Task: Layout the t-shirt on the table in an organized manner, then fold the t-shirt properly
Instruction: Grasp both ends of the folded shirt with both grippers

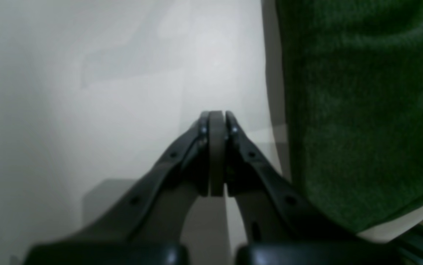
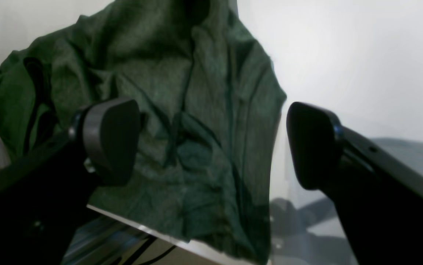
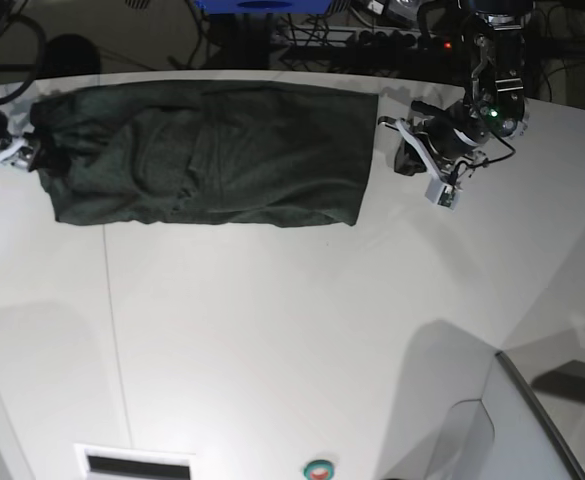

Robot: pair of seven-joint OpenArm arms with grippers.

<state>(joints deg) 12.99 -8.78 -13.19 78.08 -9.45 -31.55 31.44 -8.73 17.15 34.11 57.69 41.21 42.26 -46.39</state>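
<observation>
Stretching across the near half of the base view is the bare white table (image 3: 292, 330), with a thin dark seam line (image 3: 112, 330) running from near to far on its left side. Farther back, the dark green t-shirt (image 3: 207, 155) is lying as a long, roughly rectangular band along the table's curved far edge, its right end cut fairly straight and its left end bunched and wrinkled. At that left end the right gripper (image 2: 211, 143) is sitting with its jaws spread wide apart; the right wrist view is showing the crumpled cloth lying between and beyond the two dark pads (image 2: 112, 140), with the table edge just under the hem, and whether either pad is touching the fabric cannot be told. At the right end, the left gripper (image 1: 217, 147) is resting just beside the shirt's edge, its jaws pressed together with nothing between them; in the left wrist view the green cloth is filling the right side while the closed fingertips are pointing over bare white tabletop. Dark cables and equipment are lying beyond the far edge.
</observation>
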